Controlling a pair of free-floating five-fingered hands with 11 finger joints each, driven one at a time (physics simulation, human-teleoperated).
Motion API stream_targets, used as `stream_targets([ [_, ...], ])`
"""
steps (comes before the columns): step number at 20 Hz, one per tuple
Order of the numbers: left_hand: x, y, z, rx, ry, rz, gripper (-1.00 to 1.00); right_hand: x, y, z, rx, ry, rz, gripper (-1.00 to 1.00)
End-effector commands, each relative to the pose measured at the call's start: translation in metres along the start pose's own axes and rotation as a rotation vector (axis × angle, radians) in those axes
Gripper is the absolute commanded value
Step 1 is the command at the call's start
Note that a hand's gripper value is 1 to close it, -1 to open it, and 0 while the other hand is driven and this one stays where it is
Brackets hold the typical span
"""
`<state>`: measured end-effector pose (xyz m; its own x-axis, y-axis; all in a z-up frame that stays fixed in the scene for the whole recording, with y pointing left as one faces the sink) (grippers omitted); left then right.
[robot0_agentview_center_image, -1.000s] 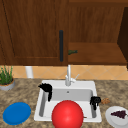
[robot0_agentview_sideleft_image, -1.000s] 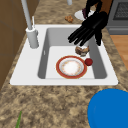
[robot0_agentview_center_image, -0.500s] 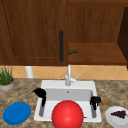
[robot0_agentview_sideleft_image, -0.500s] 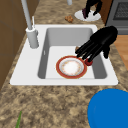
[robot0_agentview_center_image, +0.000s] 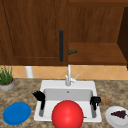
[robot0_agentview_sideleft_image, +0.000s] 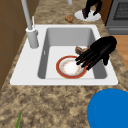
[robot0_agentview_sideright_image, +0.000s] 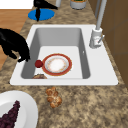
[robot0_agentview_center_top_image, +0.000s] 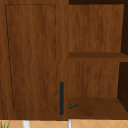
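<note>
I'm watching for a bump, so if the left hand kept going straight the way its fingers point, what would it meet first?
Most likely the potted plant at the back left of the counter: the left hand has straight fingers aimed away to the back left, toward it. Depth is unclear.

Speckled stone countertop (robot0_agentview_sideright_image: 82, 100) with inset white sink (robot0_agentview_sideright_image: 100, 62).
On the counter: blue plate (robot0_agentview_center_image: 16, 113) at left front, potted plant (robot0_agentview_center_image: 6, 80) behind it, white plate (robot0_agentview_sideright_image: 18, 103) with dark grapes (robot0_agentview_sideright_image: 11, 116) at right, small brown pastry (robot0_agentview_sideright_image: 53, 97) just beside it near the sink rim. In the basin: red-rimmed plate (robot0_agentview_sideright_image: 57, 64), small red fruit (robot0_agentview_sideright_image: 38, 63) touching its edge, brown item (robot0_agentview_sideright_image: 39, 76) near the corner. On the cabinet shelf (robot0_agentview_center_top_image: 97, 106): small green object (robot0_agentview_center_top_image: 73, 106).
</note>
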<state>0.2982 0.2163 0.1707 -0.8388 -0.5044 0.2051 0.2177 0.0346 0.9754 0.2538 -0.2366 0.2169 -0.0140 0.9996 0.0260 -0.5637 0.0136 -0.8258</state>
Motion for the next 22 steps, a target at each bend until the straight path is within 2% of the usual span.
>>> stream_targets([
  [1, -0.003, -0.013, -0.001, -0.025, -0.121, -0.021, -1.00, 0.000, 0.000, 0.000, 0.000, 0.000, 0.000, 0.00],
  [7, -0.007, -0.032, -0.003, -0.023, -0.185, -0.023, -1.00, 0.000, 0.000, 0.000, 0.000, 0.000, 0.000, 0.00],
  [18, -0.006, -0.029, -0.002, -0.016, -0.309, -0.010, -1.00, 0.000, 0.000, 0.000, 0.000, 0.000, 0.000, 0.00],
  [22, 0.000, -0.026, 0.002, -0.024, -0.349, -0.020, -1.00, 0.000, 0.000, 0.000, 0.000, 0.000, 0.000, 0.00],
])
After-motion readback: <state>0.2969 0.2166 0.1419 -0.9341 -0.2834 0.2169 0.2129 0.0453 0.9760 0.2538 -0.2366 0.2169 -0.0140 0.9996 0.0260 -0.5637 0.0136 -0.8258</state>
